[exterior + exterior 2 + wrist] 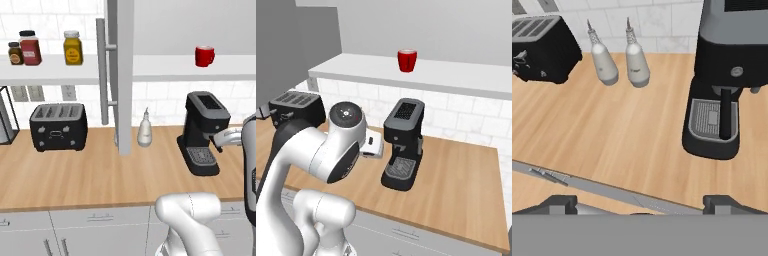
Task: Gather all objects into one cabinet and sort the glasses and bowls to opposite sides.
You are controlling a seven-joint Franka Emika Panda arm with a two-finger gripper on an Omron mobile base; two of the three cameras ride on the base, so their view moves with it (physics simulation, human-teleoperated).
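A glossy red mug [204,56] [407,60], one of the glasses, stands upright on the white shelf of the open cabinet [165,67] [356,70]. The cabinet's grey door [125,75] is swung out edge-on, with its long bar handle [101,70] facing left. In the hand view, my gripper [644,204] hangs over the wooden counter, well below the mug. It is open, with its two dark fingertips [562,204] far apart and nothing between them. The bowls are out of view.
A black coffee machine [202,132] [402,142] [719,80] stands on the counter under the mug. A black toaster [59,126] [298,107] [542,47] is to its left. Pale bottles [145,131] [637,62] sit by the tiled wall. Spice jars [73,48] fill an open shelf at left.
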